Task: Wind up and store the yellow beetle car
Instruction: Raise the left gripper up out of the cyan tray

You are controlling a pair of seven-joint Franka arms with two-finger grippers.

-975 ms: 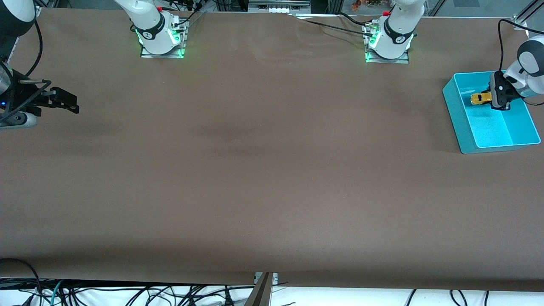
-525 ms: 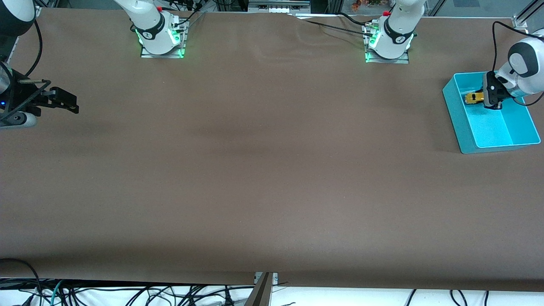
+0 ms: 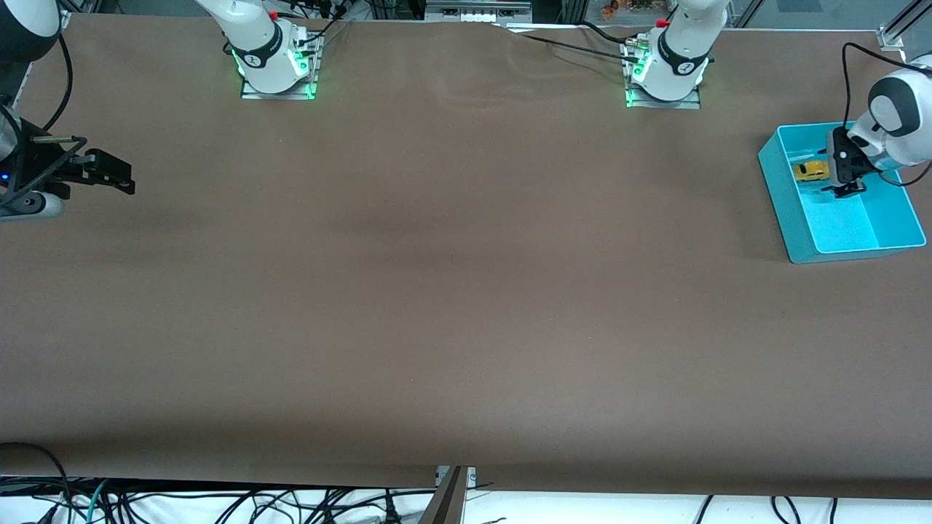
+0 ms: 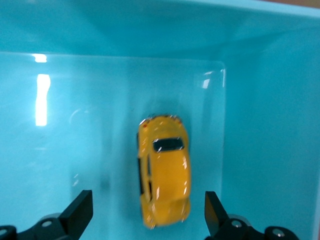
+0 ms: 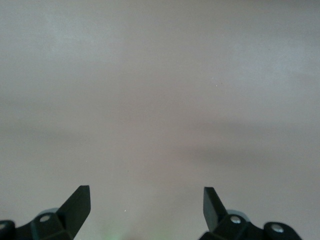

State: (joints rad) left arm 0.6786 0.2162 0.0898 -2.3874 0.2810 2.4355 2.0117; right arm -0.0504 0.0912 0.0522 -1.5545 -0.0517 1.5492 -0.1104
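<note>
The yellow beetle car [image 3: 810,171] lies in the teal bin [image 3: 776,175] at the left arm's end of the counter [image 3: 466,291], stored. The left hand [image 4: 149,220] hangs released over it, fingers clear of its sides. The right hand [image 5: 146,207] waits, spread over bare counter.

the yellow beetle car [image 4: 164,170] has a glossy, hard painted-looking shell with bright highlights and dark shiny windows. it lies in a turquoise bin [image 3: 776,185] of smooth plastic whose floor is glossy enough to mirror the lamps, while the brown table cover [image 3: 451,291] looks matt and faintly rippled, like paper or cloth. the left gripper [image 4: 149,216] has matt black plastic-looking fingers.
</note>
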